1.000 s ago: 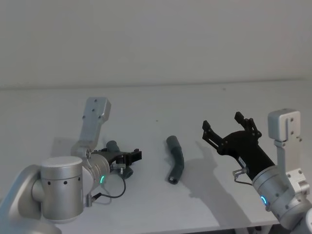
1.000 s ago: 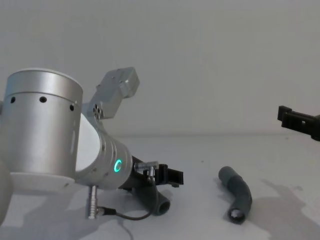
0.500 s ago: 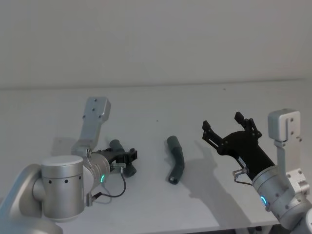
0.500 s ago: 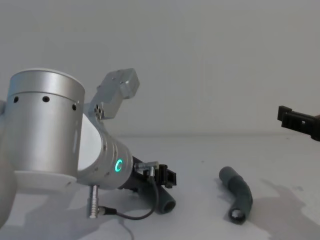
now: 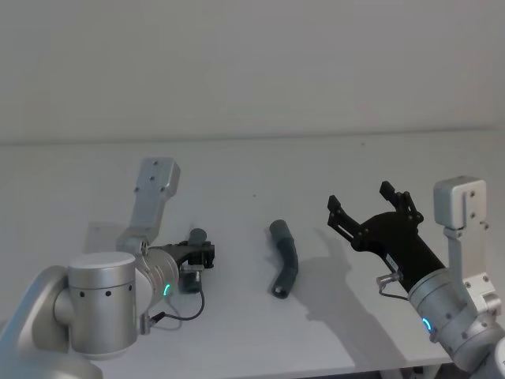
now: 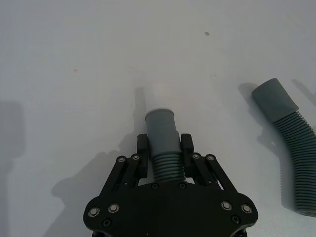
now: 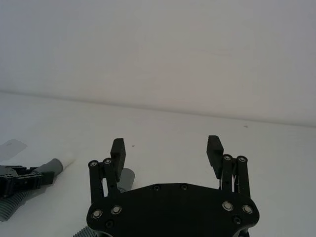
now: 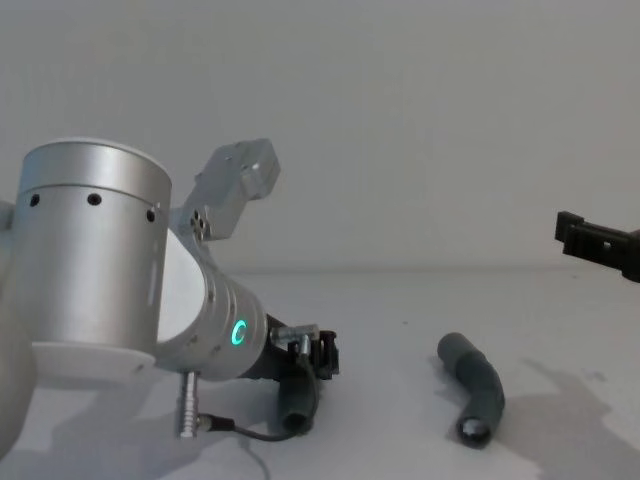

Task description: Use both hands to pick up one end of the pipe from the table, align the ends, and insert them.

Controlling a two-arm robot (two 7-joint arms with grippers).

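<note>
- The loose hose piece (image 5: 286, 260) lies on the table (image 5: 316, 166), between the two grippers. It is dark grey, short and gently bent, with a ribbed middle and a smooth cuff at each end.
- In the chest view, the near cuff of this piece (image 8: 470, 430) faces the camera and shows a dark hollow opening. The far cuff (image 5: 278, 229) points away towards the wall.
- The left gripper (image 6: 164, 150) is to the left of the loose piece and apart from it, low over the table. Its black fingers (image 6: 143, 148) are closed onto the second hose piece (image 6: 161, 131), gripping the ribs just behind the cuff.
- The second piece has the same dark grey ribbed body. Its smooth cuff sticks out past the fingertips and ends in an open rim of the same width.
- In the chest view, the rest of the second piece hangs below the left gripper (image 8: 320, 355). Whether its lower end (image 8: 297, 410) touches the table cannot be told.
- The right gripper (image 5: 360, 197) is to the right of the loose piece, well apart from it and raised above the table. Its fingers (image 7: 117, 148) are spread wide and grip nothing.
- A thin black cable (image 8: 250, 432) with a metal plug (image 8: 185, 415) loops under the left arm, farther left of the loose piece than the held piece.
</note>
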